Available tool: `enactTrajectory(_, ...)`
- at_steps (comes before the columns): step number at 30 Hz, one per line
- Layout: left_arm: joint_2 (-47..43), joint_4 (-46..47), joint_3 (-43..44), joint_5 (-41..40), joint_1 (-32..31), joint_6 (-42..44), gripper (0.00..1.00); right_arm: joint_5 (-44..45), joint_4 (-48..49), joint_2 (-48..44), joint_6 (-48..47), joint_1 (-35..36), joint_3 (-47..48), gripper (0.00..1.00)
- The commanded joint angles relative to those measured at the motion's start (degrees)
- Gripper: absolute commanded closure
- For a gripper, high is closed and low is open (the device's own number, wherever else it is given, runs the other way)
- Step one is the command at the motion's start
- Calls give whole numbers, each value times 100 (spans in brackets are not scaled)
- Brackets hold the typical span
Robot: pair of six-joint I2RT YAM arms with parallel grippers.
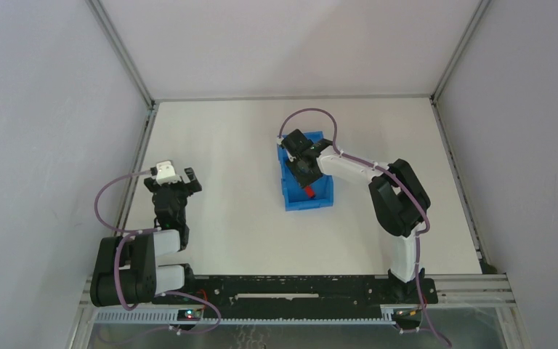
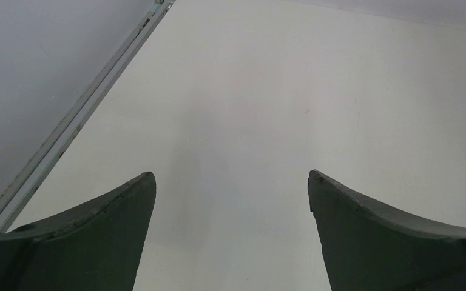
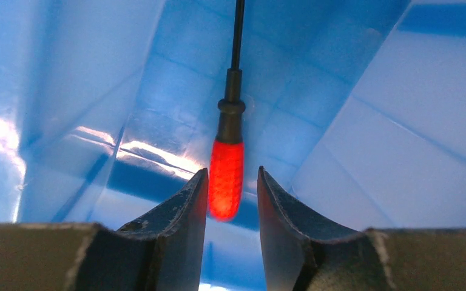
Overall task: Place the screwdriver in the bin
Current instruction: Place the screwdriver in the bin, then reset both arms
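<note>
Now we see right gripper point(image 3: 232, 171) barely parted, loose around the screwdriver point(image 3: 226, 177) handle, shaft pointing straight ahead inside the blue bin point(image 3: 370, 151).

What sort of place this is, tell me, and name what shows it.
Probably a robot test cell in a lab: a white table top boxed in by grey panels on aluminium frame posts, two black-and-white robot arms bolted at its near edge, and a bright blue rectangular plastic bin on it.
</note>
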Motion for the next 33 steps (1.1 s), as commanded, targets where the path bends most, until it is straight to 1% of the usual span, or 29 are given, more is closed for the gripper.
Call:
enactTrajectory(1,-57,164,235,-59,-38,92,0,122,45,-69,96,42,84,55)
enactTrajectory(3,-57,164,235,-59,-38,92,0,137,-8,-102,131,42,135,53)
enactTrajectory(12,-64,164,233,-65,-41,92,0,221,-100,-504,323,76,246,52)
enactTrajectory(18,-59,161,235,-65,-38,92,0,327,-343,-791,598,133,514,46)
enactTrajectory(19,-57,163,234,-60,-42,92,0,367,-396,-840,639,148,570,44)
enactTrajectory(21,-62,164,234,-61,-38,94,0,531,-546,-945,751,180,749,35)
enactTrajectory(22,-62,163,234,-63,-38,92,0,605,-628,-974,840,189,829,26)
enactTrajectory(23,-67,164,241,-65,-38,92,0,675,-684,-1017,938,186,901,7)
enactTrajectory(24,-58,162,236,-60,-38,92,0,760,-736,-1053,1054,190,957,1)
enactTrajectory(28,-63,162,240,-60,-38,92,0,973,-898,-1212,1502,185,1161,0)
enactTrajectory(33,-60,164,236,-66,-34,92,0,1203,-1295,-1310,1700,160,1480,0)
